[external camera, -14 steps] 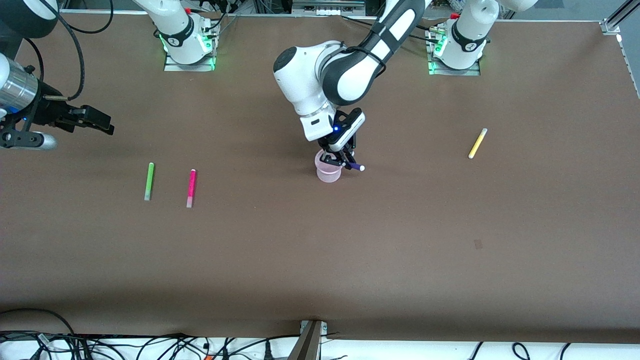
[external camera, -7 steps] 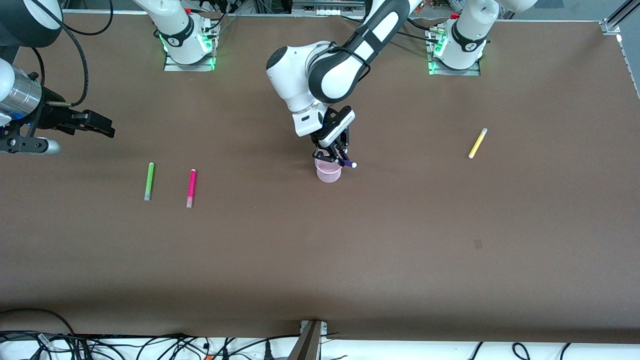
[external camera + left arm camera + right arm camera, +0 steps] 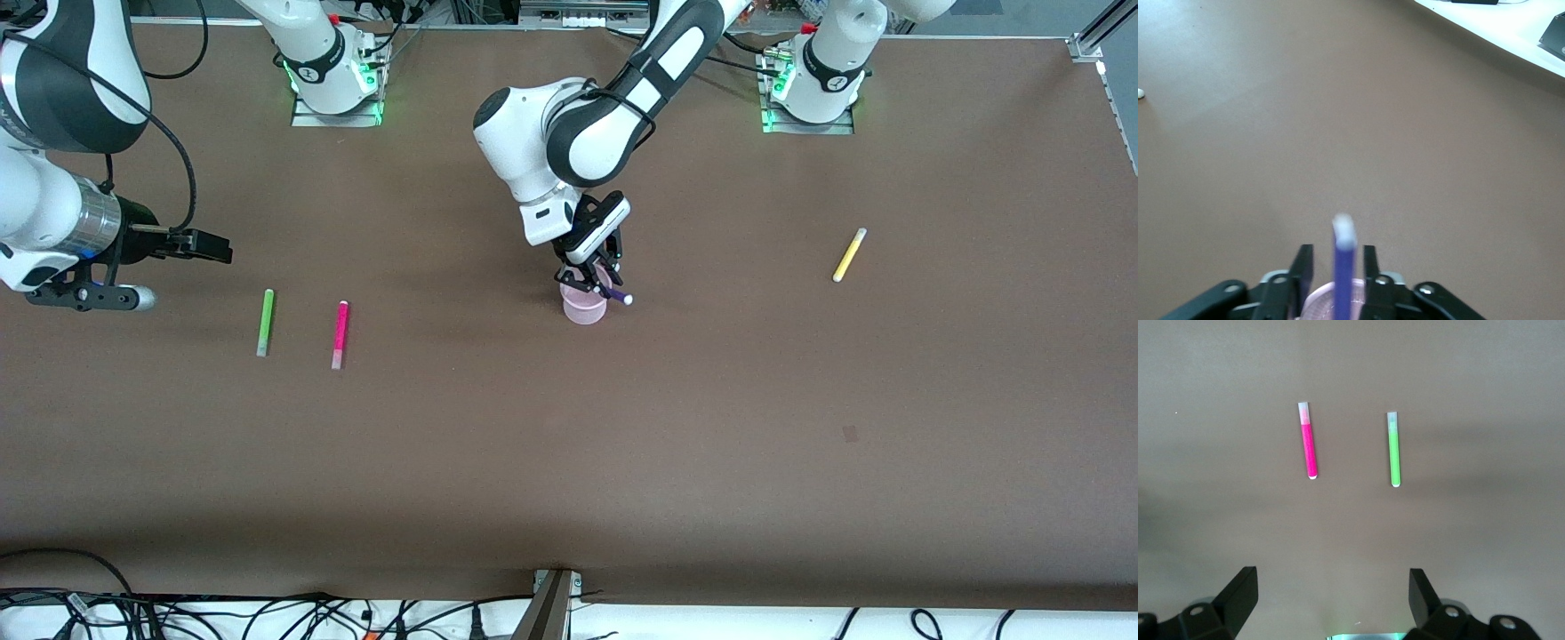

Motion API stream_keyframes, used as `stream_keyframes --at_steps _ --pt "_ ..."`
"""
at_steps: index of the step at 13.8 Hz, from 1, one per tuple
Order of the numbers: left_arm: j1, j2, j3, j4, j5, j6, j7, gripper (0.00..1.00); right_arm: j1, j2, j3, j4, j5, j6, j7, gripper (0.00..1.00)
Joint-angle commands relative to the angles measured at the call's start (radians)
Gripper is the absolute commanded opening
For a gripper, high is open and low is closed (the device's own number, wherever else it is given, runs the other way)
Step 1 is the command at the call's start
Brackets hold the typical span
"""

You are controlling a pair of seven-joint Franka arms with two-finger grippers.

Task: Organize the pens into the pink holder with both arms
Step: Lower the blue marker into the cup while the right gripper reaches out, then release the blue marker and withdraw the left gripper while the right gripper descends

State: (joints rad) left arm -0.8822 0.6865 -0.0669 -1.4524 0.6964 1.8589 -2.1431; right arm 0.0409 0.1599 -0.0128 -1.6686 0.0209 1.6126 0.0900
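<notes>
Left gripper (image 3: pixel 597 283) over the translucent pale-pink plastic cup holder (image 3: pixel 584 308) has just parted its fingers off the slim purple pen (image 3: pixel 1343 275), now dropping in; right gripper (image 3: pixel 1331 592), fingers wide, is high above the magenta pen (image 3: pixel 1309 441).

I see a brown surface (image 3: pixel 569 462) filling my front view. At six o'clock a metal bracket (image 3: pixel 553 613) sits on its near edge, with tangled black cables (image 3: pixel 222 615) along the white strip toward seven. A small dark mark (image 3: pixel 851 433) shows around four.
</notes>
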Motion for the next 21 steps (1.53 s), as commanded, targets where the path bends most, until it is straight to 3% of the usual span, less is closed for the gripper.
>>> stream_keyframes --at_steps 1,4,6,11,14,18,21 --pt "-0.018 0.021 0.022 0.053 0.028 -0.035 -0.011 0.80 0.002 0.019 0.011 -0.014 0.004 0.012 0.005 1.00" --pt "-0.005 -0.014 0.029 0.056 0.026 -0.046 0.038 0.86 0.030 0.050 0.014 -0.092 0.005 0.088 0.022 1.00" --pt "0.066 -0.096 0.018 0.055 -0.017 -0.049 0.162 0.86 0.034 0.044 0.014 -0.204 0.005 0.201 0.022 1.00" --pt "0.276 -0.298 0.018 0.057 -0.299 -0.079 0.615 0.86 0.051 0.091 0.016 -0.428 0.042 0.580 0.020 1.00" --pt "0.409 -0.387 0.016 0.057 -0.412 -0.147 0.875 0.88 0.053 0.122 0.016 -0.450 0.044 0.648 0.022 0.99" --pt "0.619 -0.478 0.016 0.052 -0.557 -0.271 1.298 0.97 0.059 0.200 0.030 -0.480 0.045 0.824 0.023 0.97" --pt "0.761 -0.516 0.016 0.029 -0.597 -0.334 1.599 1.00 0.066 0.216 0.040 -0.493 0.047 0.856 0.062 0.91"
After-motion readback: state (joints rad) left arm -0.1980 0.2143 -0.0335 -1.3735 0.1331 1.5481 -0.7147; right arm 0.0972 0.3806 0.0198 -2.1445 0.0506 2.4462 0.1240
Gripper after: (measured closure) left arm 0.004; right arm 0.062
